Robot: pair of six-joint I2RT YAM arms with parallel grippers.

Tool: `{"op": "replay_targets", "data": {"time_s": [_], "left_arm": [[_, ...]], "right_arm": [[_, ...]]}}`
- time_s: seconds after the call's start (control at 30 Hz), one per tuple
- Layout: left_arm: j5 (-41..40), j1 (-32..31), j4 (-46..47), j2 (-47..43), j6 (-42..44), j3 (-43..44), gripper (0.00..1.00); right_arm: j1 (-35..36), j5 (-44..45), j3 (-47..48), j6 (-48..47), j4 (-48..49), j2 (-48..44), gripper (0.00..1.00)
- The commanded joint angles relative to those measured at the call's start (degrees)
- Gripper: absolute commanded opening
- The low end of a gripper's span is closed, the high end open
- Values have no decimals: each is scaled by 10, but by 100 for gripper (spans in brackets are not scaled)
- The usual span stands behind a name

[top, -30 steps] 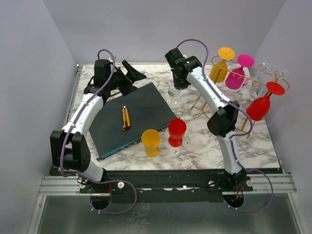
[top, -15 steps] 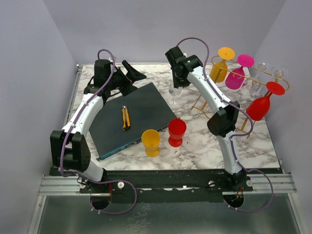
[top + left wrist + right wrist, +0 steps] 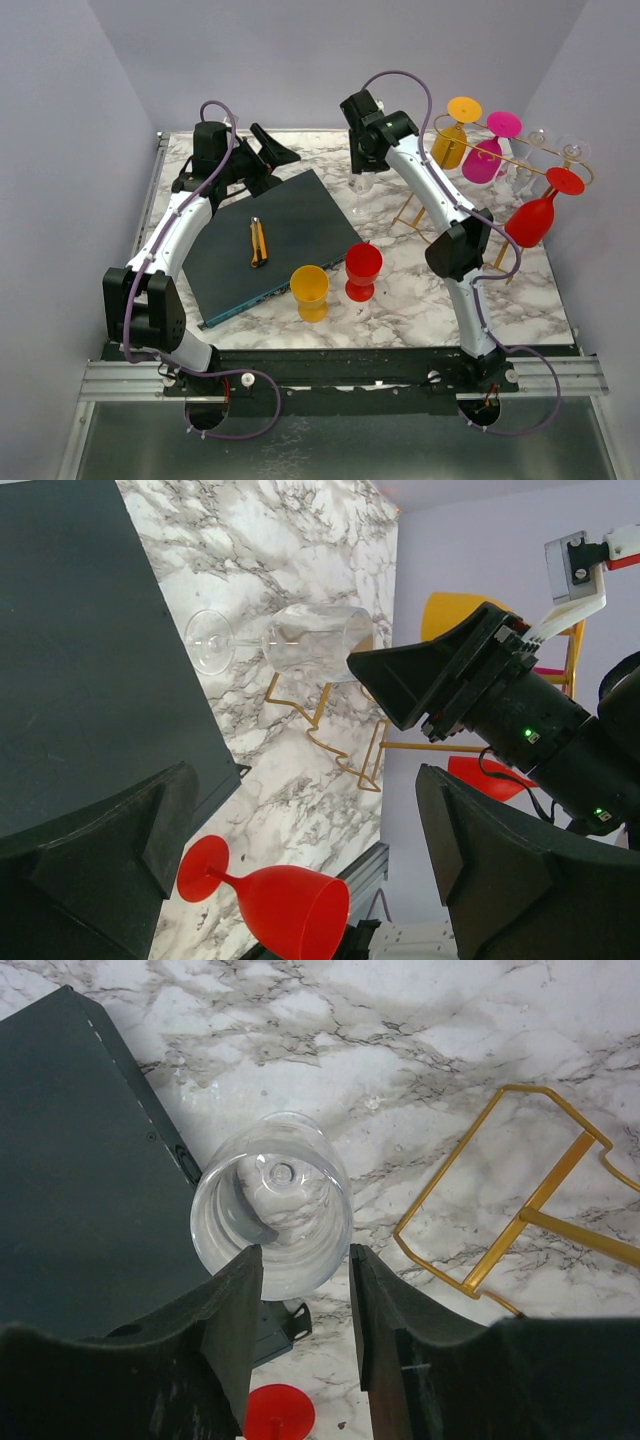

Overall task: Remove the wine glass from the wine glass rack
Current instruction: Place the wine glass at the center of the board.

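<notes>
The clear, stemmed wine glass (image 3: pixel 272 1205) is standing upright on the marble bench (image 3: pixel 450 1020), just beside the dark board's (image 3: pixel 80 1180) corner and off the gold wire wine glass rack (image 3: pixel 528 1218) nearby. The right hand (image 3: pixel 305 1270) is hovering above its rim, fingers parted and gripping nothing; the left hand (image 3: pixel 305 780) is gaping wide.

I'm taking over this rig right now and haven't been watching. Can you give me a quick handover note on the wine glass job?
Left hand: open, idle over the dark board.
Right hand: open, just above the clear wine glass, apparently not gripping it.
Glass: upright on the marble table, between the board and the wine glass rack.
Done: that glass is off the rack.
Left: probably just lift the right hand clear. A red glass and others hang on the rack.
</notes>
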Motion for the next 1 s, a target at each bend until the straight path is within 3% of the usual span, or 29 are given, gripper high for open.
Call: {"op": "replay_targets", "data": {"time_s": [0.0,0.5,0.97], "left_arm": [[1,-4,-4,-3,3,24,99],[-6,-24,-4,0,6,40,99],[-25,-45,-4,-22,7,34,99]], "right_arm": [[-1,15,20,5,14,-8,47],[-1,36,14,16,48,-69,49],[-1,-76,-46,54,79,-202,52]]}}
